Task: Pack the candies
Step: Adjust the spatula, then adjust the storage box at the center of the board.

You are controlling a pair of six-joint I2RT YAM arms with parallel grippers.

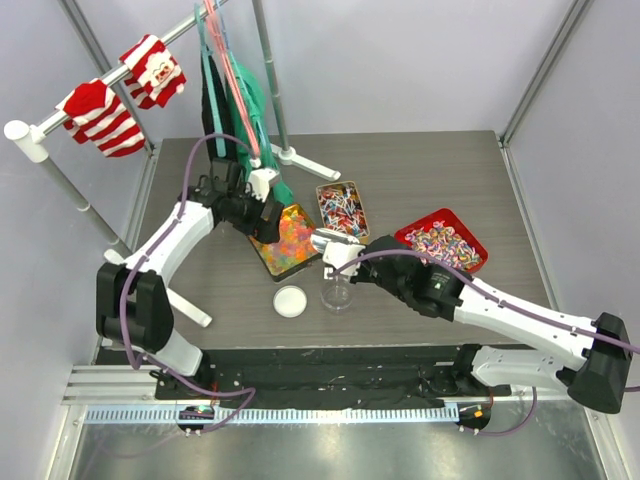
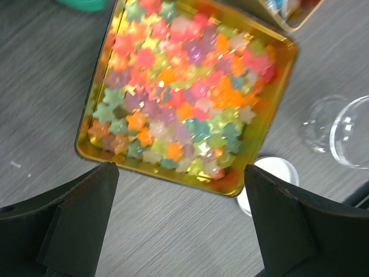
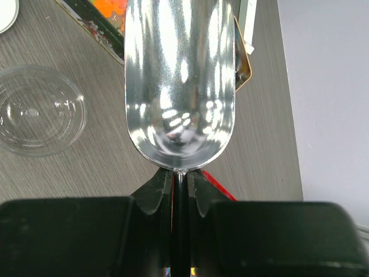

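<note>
The candies [image 2: 184,86] fill a gold tray [image 2: 86,151] just under the left gripper [image 2: 177,173], whose jaws stand wide apart, touching nothing. The right gripper [image 3: 179,180] is clamped on a scoop [image 3: 180,75] (only its wrist view shows the bowl bare), near a clear cup [image 3: 37,109].

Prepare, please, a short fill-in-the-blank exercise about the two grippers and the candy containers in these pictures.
1. The right gripper is shut on the handle of the shiny silver metal scoop, whose bowl is ____.
2. The left gripper hovers, jaws open, above the square gold tin of ____-shaped gummies.
3. The striped wrapped candies lie in a ____ tray.
4. Beside the clear plastic cup lies a round ____ lid.
Missing words: empty; star; red; white.
</note>
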